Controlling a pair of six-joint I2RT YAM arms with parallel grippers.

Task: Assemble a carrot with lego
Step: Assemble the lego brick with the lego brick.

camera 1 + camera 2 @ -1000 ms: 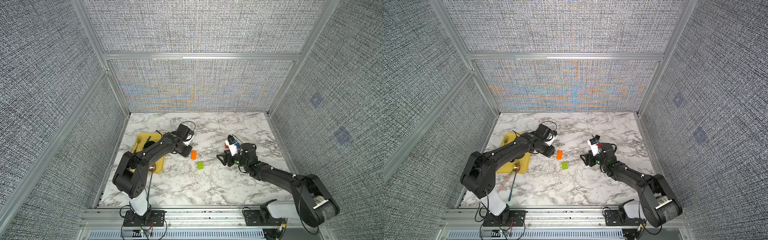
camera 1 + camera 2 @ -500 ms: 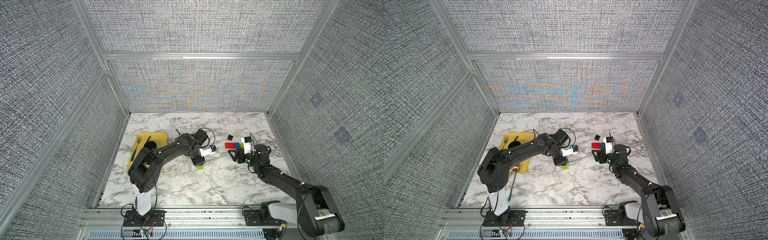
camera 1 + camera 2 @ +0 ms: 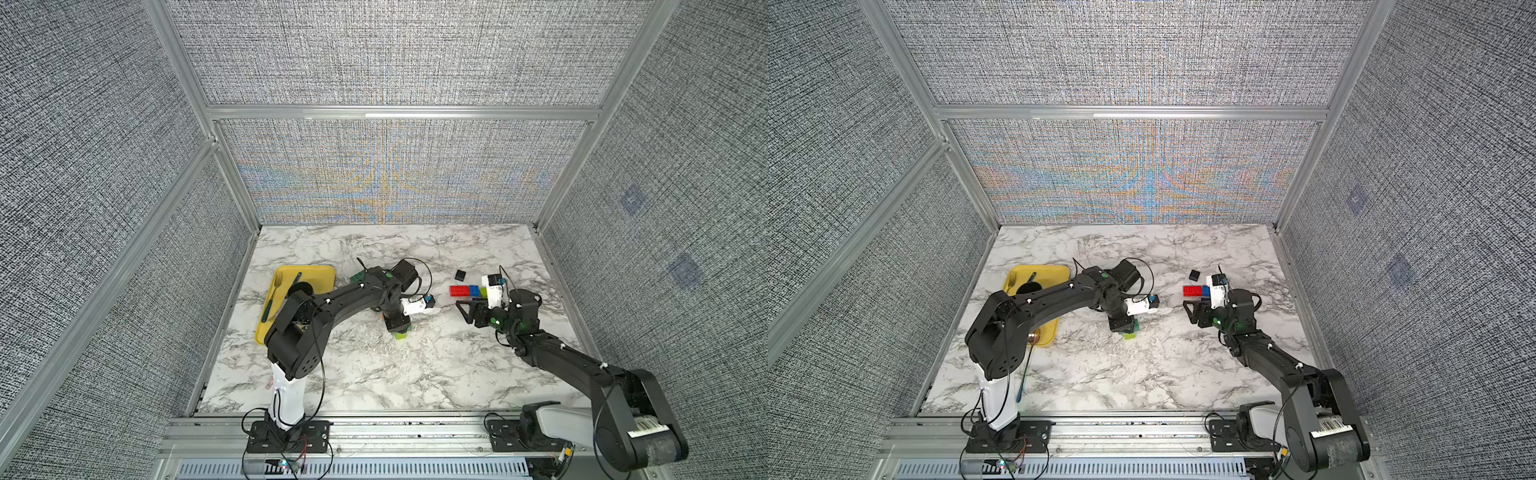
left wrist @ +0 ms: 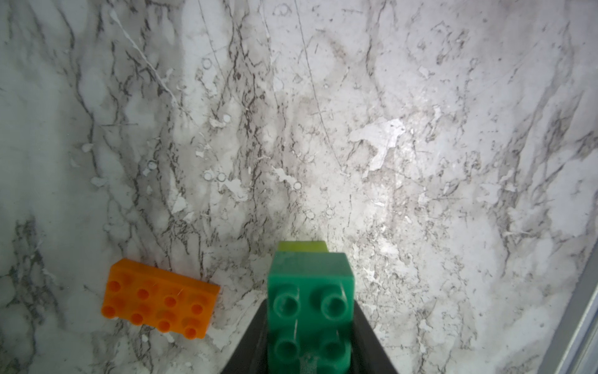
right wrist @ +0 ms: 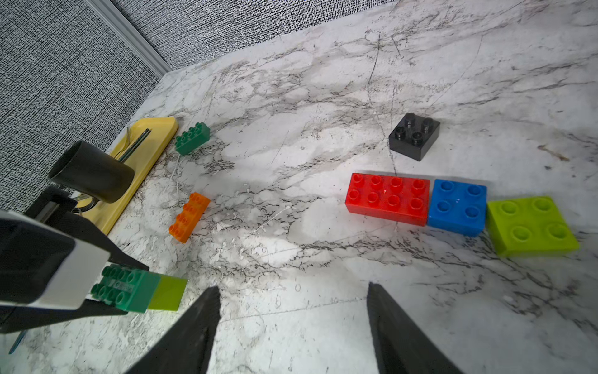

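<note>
1. Two black parallel grippers work over the white marble-patterned tabletop. The left gripper is clenched on a dark green studded plastic brick, whose far end is close above a small lime green plastic brick that lies on the table past the fingertips.
2. The held dark green brick hangs close over the marble, near the middle of the table in both top views.
3. Just beside the left gripper lies a long orange studded plastic brick, flat on the table with studs up, apart from the held piece.
4. The right gripper stands released, with nothing between its dark fingers, and it hovers over bare marble.
5. Ahead of the right gripper's open jaws three bricks lie in a row: a long red studded plastic brick, a blue square plastic brick touching its end, and a lime green square plastic brick just beside the blue one, slightly skewed.
6. Beyond that row sits a small black square plastic brick, apart from the others.
7. Farther off, past the orange brick, a second dark green long brick lies next to the edge of a yellow plastic tray.
8. The tray holds a black cylindrical cup and a fork-like utensil.
</note>
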